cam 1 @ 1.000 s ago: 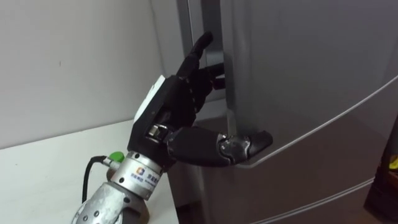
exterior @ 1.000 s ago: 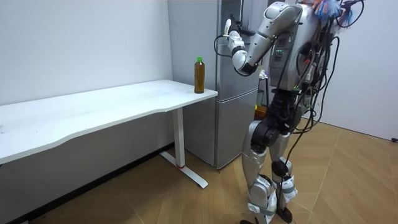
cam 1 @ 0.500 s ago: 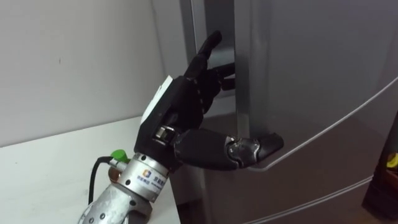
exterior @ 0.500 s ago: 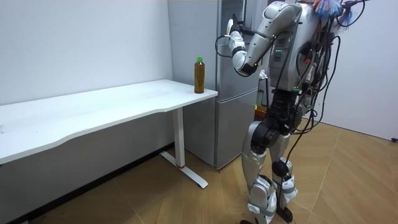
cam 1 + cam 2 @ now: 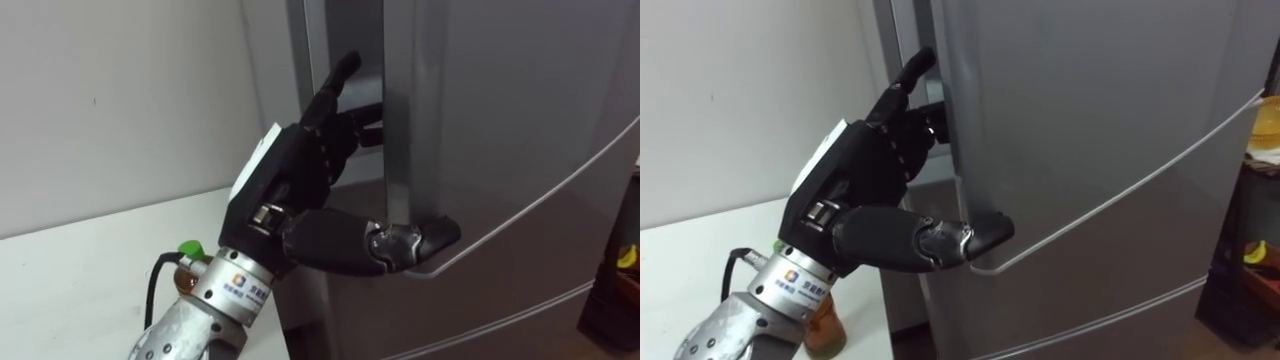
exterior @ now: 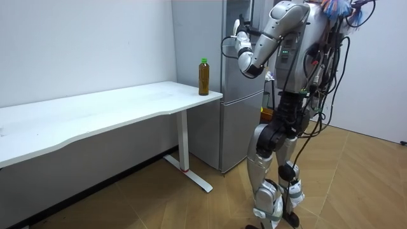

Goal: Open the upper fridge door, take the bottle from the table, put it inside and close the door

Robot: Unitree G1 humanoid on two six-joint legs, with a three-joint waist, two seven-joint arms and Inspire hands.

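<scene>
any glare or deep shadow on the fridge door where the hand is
Left eye view: pale streak down the edge of the fridge door, dark gap behind it where the left hand reaches in; right eye view: soft sheen, no hard glare.

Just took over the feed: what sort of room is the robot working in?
Probably a bare test room, not a home kitchen: grey fridge, white desk-style table carrying the bottle, wood-pattern floor.

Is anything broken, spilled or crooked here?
Nothing stands out. The bottle stands upright on the table, and nothing is spilled. The left hand grips the edge of the upper fridge door, which is open a crack.
</scene>
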